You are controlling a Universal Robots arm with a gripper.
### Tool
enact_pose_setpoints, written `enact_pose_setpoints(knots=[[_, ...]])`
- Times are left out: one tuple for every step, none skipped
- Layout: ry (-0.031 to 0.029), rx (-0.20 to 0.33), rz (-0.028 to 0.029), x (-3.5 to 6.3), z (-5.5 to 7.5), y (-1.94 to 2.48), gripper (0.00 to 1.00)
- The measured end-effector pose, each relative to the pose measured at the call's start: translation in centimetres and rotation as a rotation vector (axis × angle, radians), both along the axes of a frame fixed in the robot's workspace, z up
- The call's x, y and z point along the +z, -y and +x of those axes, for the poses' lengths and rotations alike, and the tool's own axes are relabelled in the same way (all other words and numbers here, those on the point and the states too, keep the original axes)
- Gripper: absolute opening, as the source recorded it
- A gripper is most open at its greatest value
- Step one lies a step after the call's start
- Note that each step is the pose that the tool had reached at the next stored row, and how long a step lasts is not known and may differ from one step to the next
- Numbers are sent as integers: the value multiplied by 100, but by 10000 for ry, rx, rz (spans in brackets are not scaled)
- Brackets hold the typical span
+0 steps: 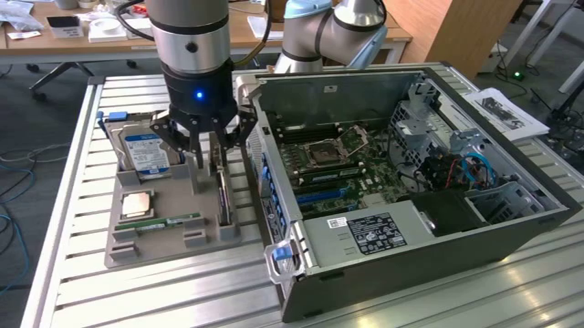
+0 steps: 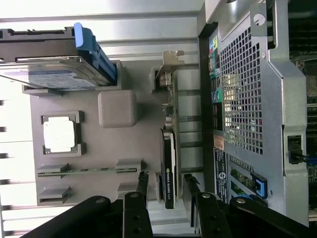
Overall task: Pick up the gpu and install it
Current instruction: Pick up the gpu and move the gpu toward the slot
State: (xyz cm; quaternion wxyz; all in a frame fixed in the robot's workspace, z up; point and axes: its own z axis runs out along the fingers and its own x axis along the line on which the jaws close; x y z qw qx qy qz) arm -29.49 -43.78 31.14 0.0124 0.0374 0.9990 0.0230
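gpu [image 2: 170, 148] stands on edge, long axis parallel to the computer case [image 1: 429, 249].

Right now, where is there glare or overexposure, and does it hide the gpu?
Wrist view: the table washes out to white and the processor chip glares, yet the gpu is evenly lit. Exterior view: soft sheen on the table, blue lamp glowing on the arm.

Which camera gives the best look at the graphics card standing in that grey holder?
The wrist view: it shows the gpu with green board, black cooler and silver bracket, standing on edge between the fingers of the open gripper. The exterior view shows the gpu as a thin dark sliver below the gripper.
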Motion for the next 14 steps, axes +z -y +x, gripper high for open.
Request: enact_pose_setpoints(knots=[[0, 0, 0, 0, 0, 0, 42], [0, 0, -1, 0, 0, 0, 42], [0, 0, 0, 0, 0, 0, 42], [2, 0, 1, -1, 0, 0, 42], [2, 0, 1, -1, 0, 0, 42], [2, 1, 1, -1, 0, 0, 42], [2, 1, 1, -1, 0, 0, 42], [2, 0, 1, -1, 0, 0, 42], [2, 1, 1, -1, 0, 0, 43], [2, 1, 1, -1, 0, 0, 48], [2, 0, 1, -1, 0, 0, 48], [3, 1, 1, -2, 0, 0, 55], [6, 0, 4, -11, 1, 0, 55], [5, 0, 8, -28, 0, 0, 55]])
